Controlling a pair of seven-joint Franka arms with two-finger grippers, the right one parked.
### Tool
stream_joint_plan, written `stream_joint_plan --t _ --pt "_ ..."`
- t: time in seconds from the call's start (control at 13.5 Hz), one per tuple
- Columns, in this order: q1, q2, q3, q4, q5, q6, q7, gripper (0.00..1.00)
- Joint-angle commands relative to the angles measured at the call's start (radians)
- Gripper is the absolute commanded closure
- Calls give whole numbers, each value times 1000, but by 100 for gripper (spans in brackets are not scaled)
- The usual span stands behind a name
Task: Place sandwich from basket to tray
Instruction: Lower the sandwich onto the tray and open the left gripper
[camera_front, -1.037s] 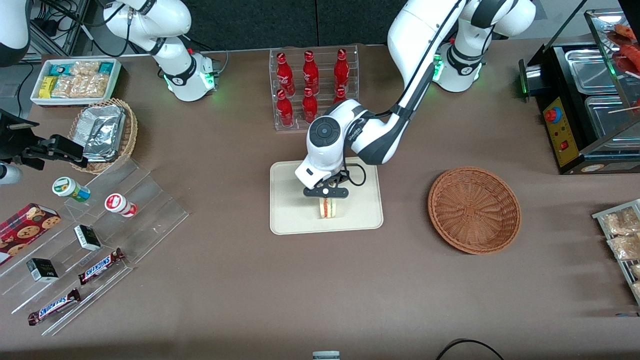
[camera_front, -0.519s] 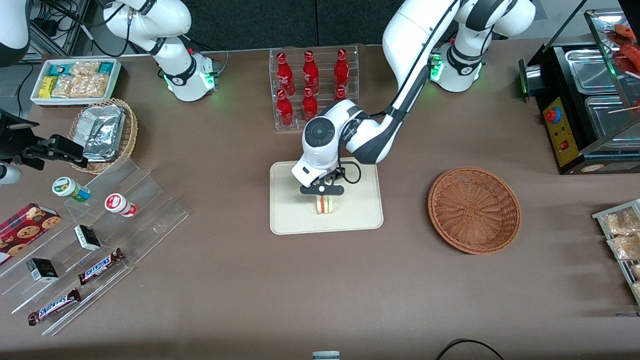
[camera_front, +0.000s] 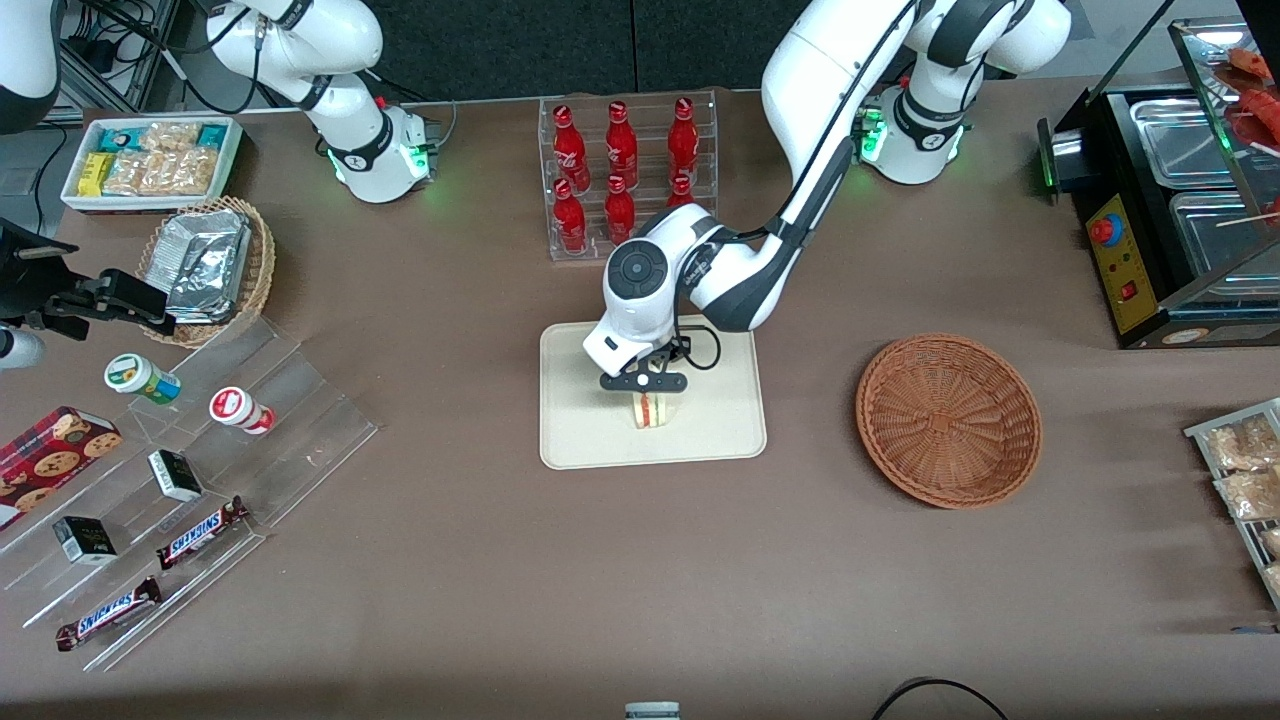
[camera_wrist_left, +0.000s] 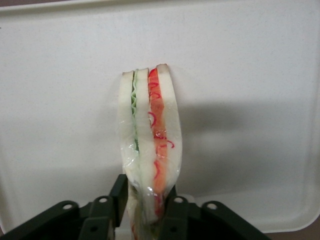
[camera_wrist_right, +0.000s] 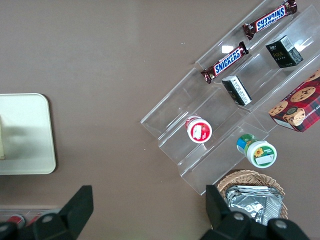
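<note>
Brown bench (camera_front: 480, 560): shop-style layout, rack of red bottles (camera_front: 625, 170) farther from camera than tray.
Tray (camera_front: 590, 440): cream, mid-bench.
Sandwich (camera_front: 651, 409): wedge, filling edge up, standing over tray middle; whether touching tray, cannot tell.
Pincer (camera_front: 645, 383): directly above tray, fingers (camera_wrist_left: 119, 197) clamped on sandwich.
Wicker basket (camera_front: 948, 420): holds nothing visible, toward working arm's end.
Progress: transfer judged nearly complete; left — release, withdraw.

Rack of red bottles (camera_front: 625, 170) at mid surface (camera_front: 480, 580), tan basket w/ foil packets (camera_front: 205, 265) nr parked arm's end, Snickers bars (camera_front: 200, 530) laid on clear stepped stand (camera_front: 200, 470), snack box (camera_front: 150, 160) set above basket.
</note>
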Motion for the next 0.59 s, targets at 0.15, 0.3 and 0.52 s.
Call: stream_joint_plan --t 0.15,0.3,0.52 --pt "-2 1 14 72 -85 -20 -43 0" --pt "1 -24 15 72 -89 -52 -43 0" --pt "24 -97 20 72 -89 -137 -68 0"
